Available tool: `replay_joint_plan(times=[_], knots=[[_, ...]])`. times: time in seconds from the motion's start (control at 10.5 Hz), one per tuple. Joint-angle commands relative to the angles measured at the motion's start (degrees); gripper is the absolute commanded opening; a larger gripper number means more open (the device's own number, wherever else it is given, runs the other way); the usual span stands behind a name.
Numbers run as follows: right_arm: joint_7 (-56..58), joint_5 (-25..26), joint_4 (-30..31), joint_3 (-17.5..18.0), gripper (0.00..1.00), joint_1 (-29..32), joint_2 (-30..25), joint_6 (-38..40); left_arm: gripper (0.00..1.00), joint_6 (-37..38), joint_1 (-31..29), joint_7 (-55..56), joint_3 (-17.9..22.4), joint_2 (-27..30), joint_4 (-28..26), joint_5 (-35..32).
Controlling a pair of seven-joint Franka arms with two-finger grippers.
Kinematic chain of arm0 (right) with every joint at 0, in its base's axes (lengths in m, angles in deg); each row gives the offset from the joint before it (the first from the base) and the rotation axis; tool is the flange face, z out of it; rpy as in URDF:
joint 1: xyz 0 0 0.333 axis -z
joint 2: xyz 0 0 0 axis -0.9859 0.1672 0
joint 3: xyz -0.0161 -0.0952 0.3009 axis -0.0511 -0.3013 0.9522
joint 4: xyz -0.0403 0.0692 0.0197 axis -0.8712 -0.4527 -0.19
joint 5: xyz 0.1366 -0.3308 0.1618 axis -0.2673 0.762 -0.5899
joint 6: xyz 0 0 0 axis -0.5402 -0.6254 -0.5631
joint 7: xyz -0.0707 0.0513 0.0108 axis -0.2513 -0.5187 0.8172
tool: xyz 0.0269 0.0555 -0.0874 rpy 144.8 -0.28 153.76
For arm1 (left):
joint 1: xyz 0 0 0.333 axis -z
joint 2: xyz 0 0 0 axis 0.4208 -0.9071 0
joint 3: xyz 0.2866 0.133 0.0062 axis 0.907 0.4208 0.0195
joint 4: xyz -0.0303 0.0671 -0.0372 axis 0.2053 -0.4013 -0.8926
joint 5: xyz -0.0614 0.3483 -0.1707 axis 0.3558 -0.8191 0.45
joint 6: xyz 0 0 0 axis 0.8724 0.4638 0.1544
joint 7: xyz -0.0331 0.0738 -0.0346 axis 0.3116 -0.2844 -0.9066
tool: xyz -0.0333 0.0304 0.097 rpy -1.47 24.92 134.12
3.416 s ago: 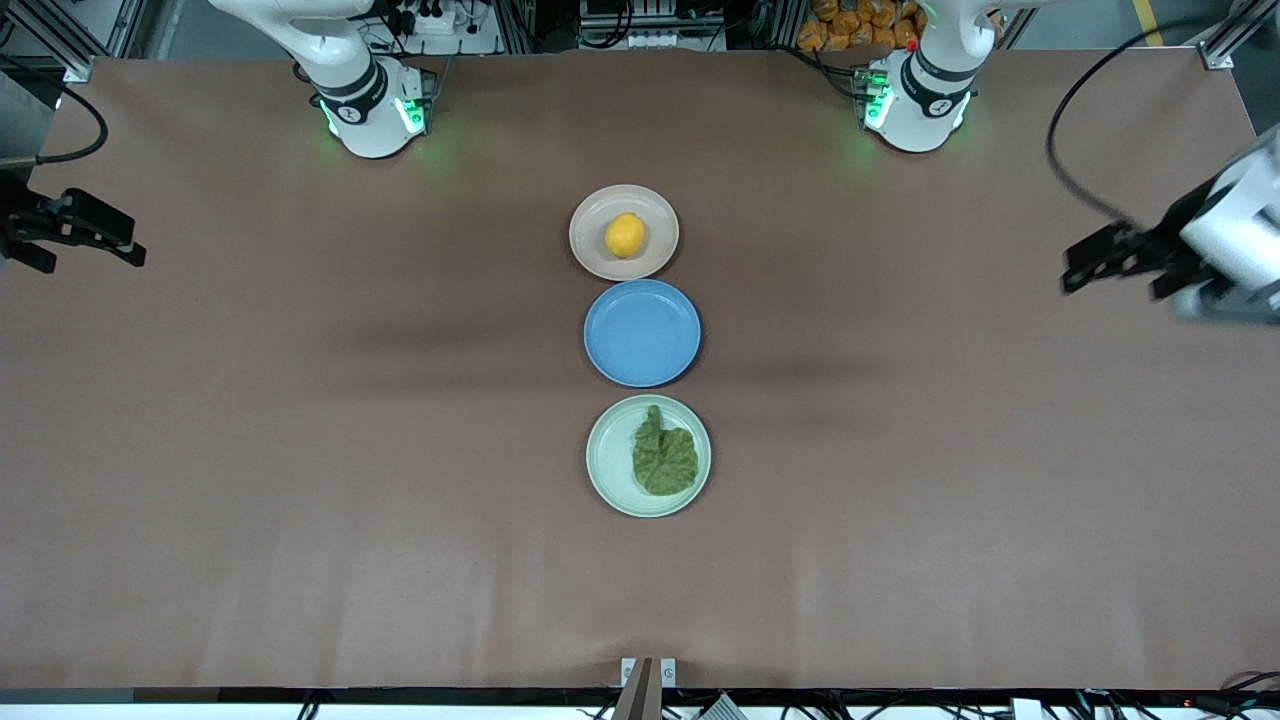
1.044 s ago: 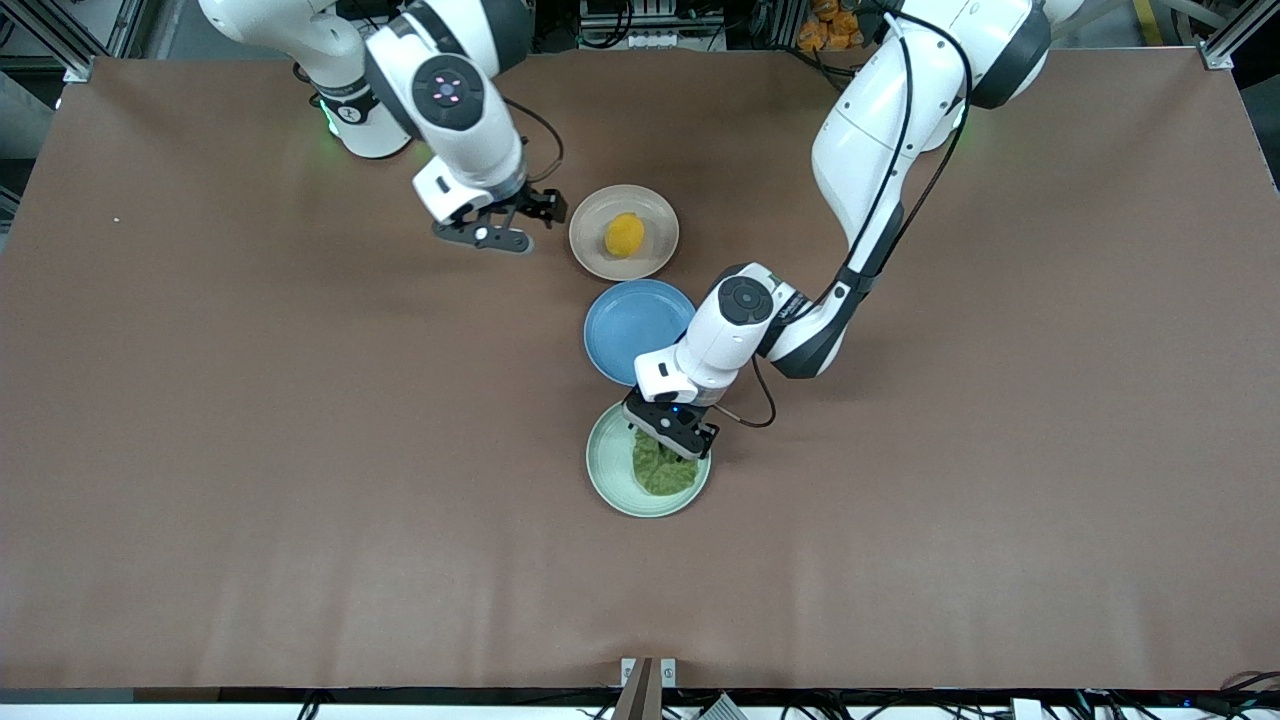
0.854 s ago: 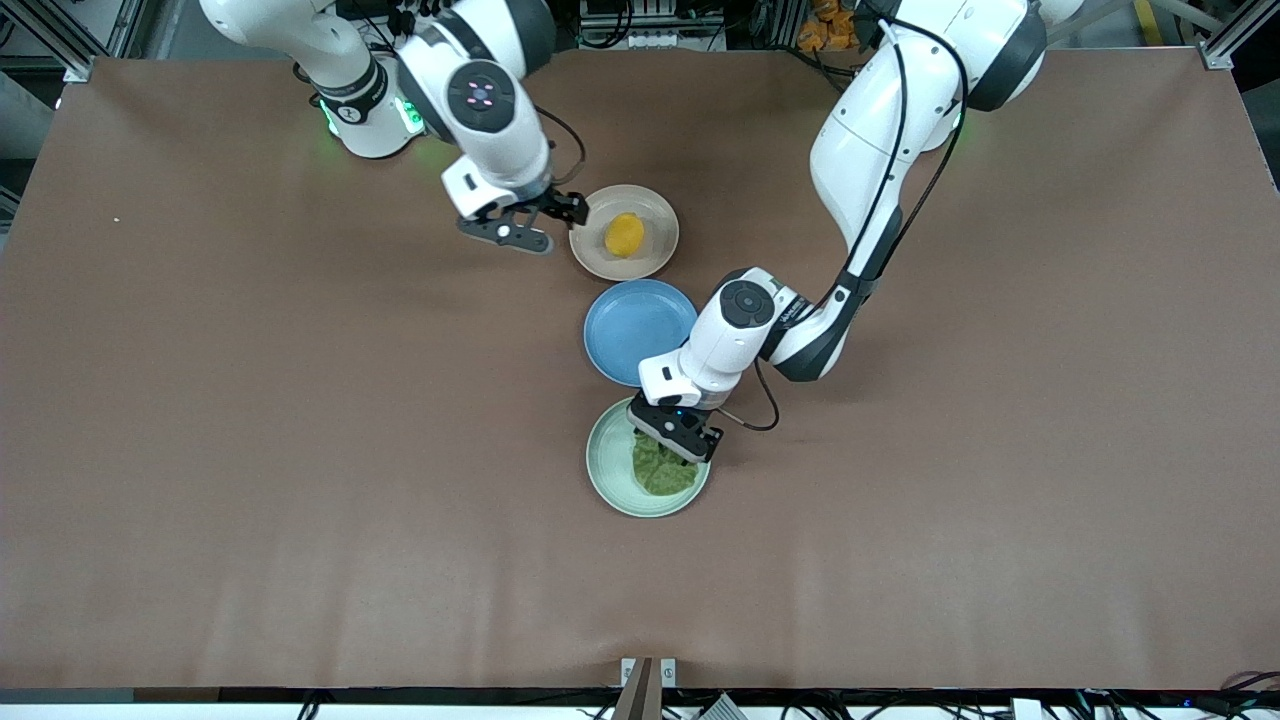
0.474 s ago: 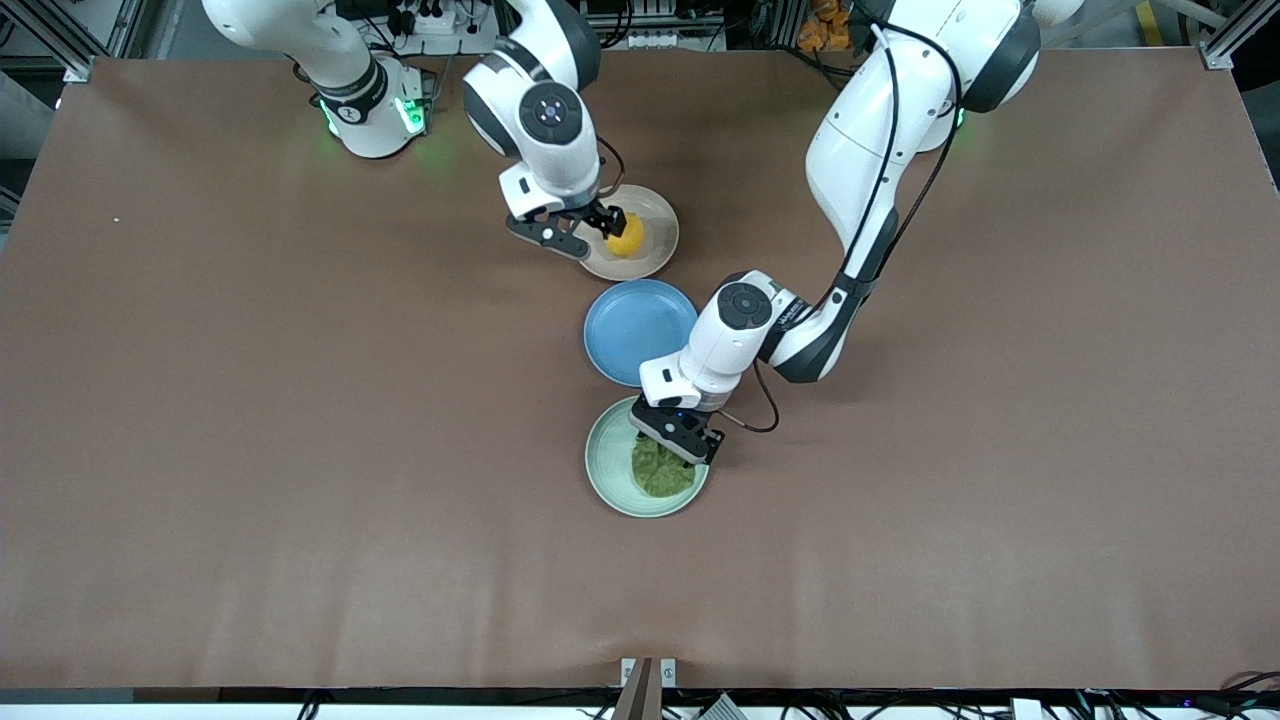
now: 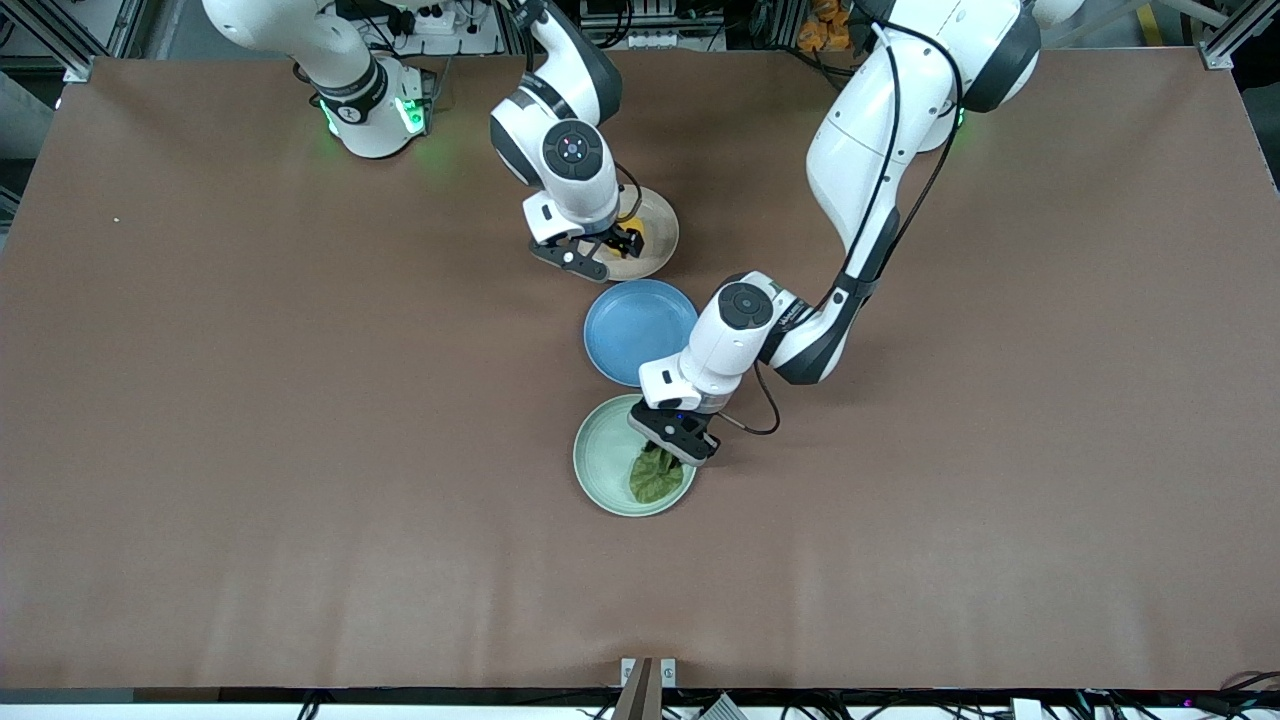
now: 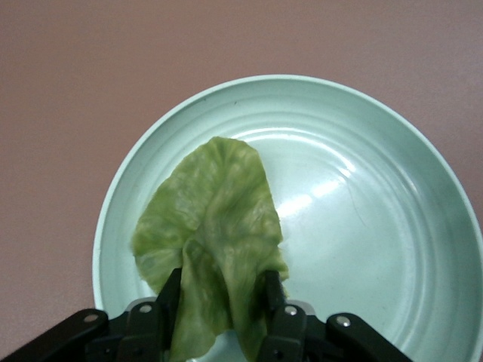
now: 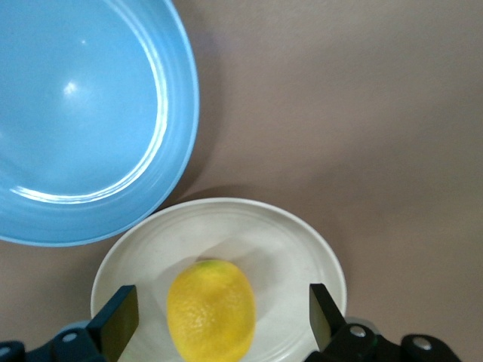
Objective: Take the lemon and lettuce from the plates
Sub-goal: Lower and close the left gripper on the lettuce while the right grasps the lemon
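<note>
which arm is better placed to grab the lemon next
Right. The right tool hangs open over the beige plate with the lemon between its fingers. The left tool is pinching the lettuce on the mint plate.

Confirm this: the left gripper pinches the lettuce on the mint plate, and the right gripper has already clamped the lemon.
Not quite. The right wrist view shows the right gripper open, fingers apart either side of the lemon. The left gripper does pinch the lettuce on the mint plate.
</note>
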Motion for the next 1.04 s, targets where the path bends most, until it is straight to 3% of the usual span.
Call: replay_joint_plan(times=[0.0, 0.19, 0.38, 0.57, 0.76, 0.85, 0.95], knots=[[1.07, -3.0, -0.95, -0.23, 1.0, -3.25, 2.35, -3.62, 0.44, -0.58, -0.23, -0.55, 0.56, 0.09, -0.97, -1.33], [1.07, -3.09, -0.6, -0.32, 1.0, -5.54, 2.97, -4.77, 0.17, -0.49, -1.54, -1.95, 0.65, 0.96, -3.25, -1.5], [1.59, -3.09, 1.24, -0.23, 1.0, -7.04, 3.67, -8.1, 0.02, -0.05, -1.63, -1.96, 0.65, 1.85, -4.23, -1.5], [1.59, -3.09, 3.35, -0.32, 1.0, -8.18, 4.46, -12.4, 0.0, 0.21, -2.42, -1.96, 0.57, 2.72, -5.01, -1.5], [1.42, -3.17, 3.45, -0.32, 0.98, -8.54, 4.47, -12.33, 0.0, 5.89, -2.34, -1.35, 0.39, 5.0, -4.49, -0.81], [0.9, -3.17, 3.53, -0.32, 0.6, -8.45, 4.55, -12.25, 0.0, 9.67, -2.51, -0.91, 0.22, 7.02, -4.49, -0.63], [0.72, -3.17, 3.88, -0.32, 0.02, -8.54, 4.55, -12.42, 0.0, 12.49, -2.6, -0.82, 0.04, 8.69, -4.4, -0.63]])
